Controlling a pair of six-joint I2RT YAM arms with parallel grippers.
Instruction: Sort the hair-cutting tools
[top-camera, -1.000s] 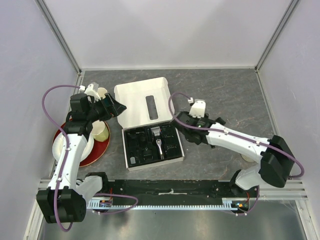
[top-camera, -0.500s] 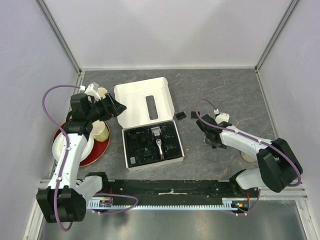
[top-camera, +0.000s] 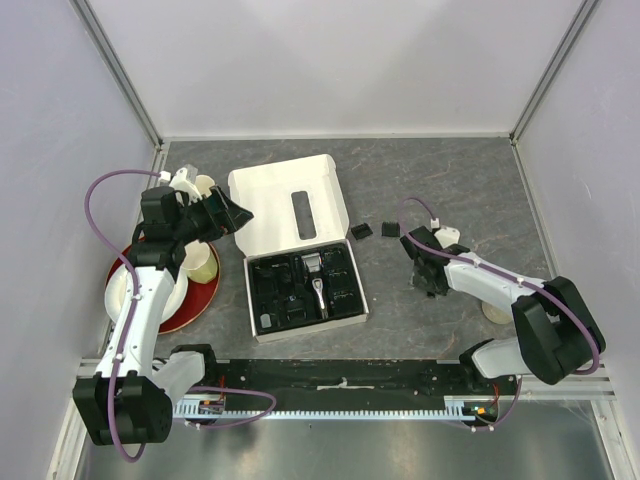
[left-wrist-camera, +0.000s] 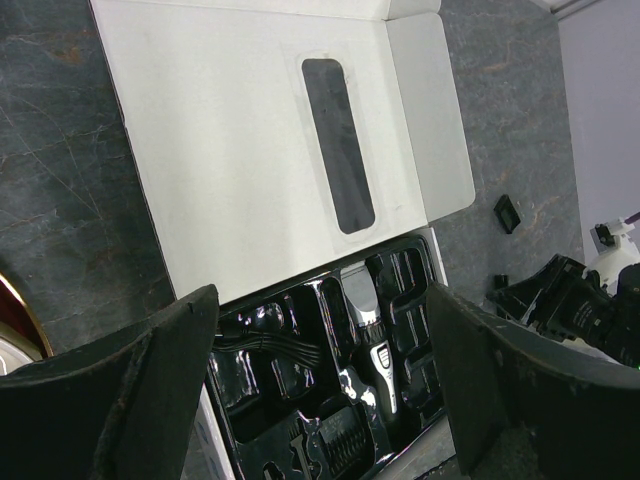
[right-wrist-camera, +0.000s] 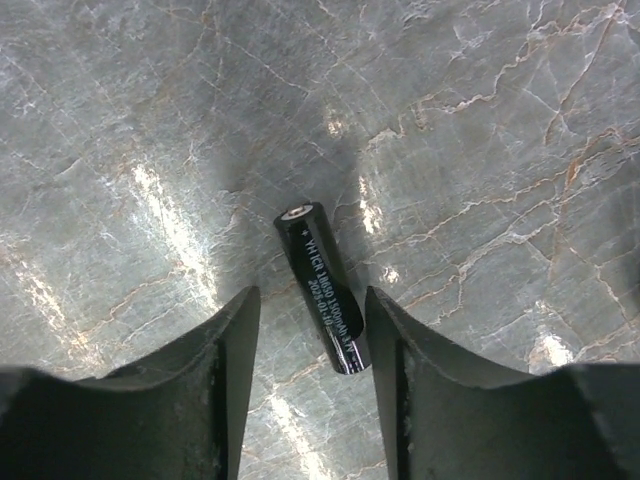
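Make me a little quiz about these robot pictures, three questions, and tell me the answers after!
1. True or false: the silver-and-black clipper lies in the black tray.
2. What lies on the table between the fingers of the right pincer? A) a black cylinder B) a mug C) a brush
3. Fill in: the number of small black pieces lying on the table just right of the white box is ___.

Key: 1 true; 2 A; 3 two.
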